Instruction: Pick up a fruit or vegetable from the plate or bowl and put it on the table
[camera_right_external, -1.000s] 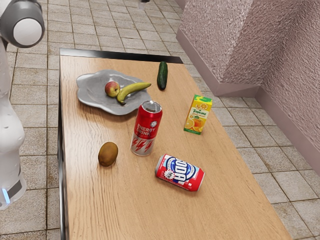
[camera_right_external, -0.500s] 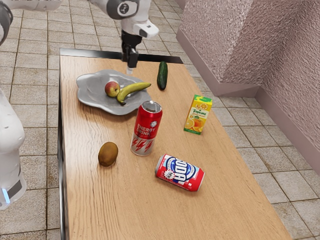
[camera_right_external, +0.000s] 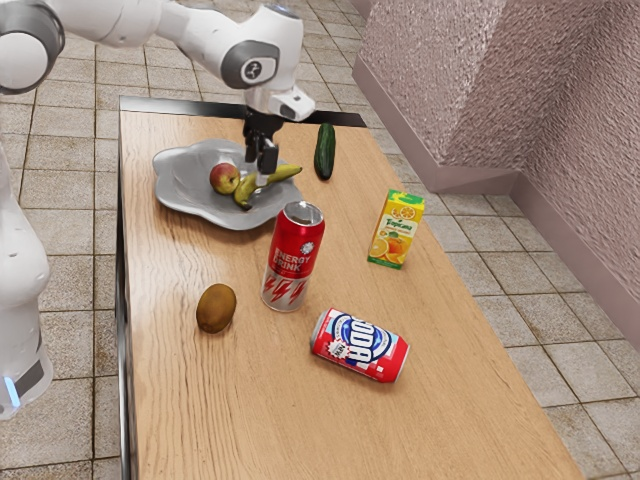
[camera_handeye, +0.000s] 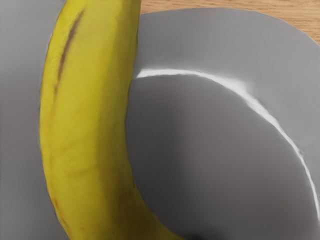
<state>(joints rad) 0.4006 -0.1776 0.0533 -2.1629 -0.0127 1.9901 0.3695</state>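
Note:
My gripper is low over the plate, at the middle of the banana, and hides part of it. Whether it is open or closed on the fruit cannot be made out. The banana lies on the grey wavy-edged plate, one end reaching the rim. A red and yellow apple rests on the plate beside the banana. In the wrist view the yellow banana appears close up, with a dark streak on its skin, above the grey plate.
A cucumber lies beyond the plate near the far edge. A red energy drink can stands close to the plate's near side. Also on the wooden table are a juice carton, a kiwi and a soda can on its side.
The arm has swung in over the table's far end, and my gripper has come down from above the plate's far side to the banana. The fruit and other objects have not visibly moved.

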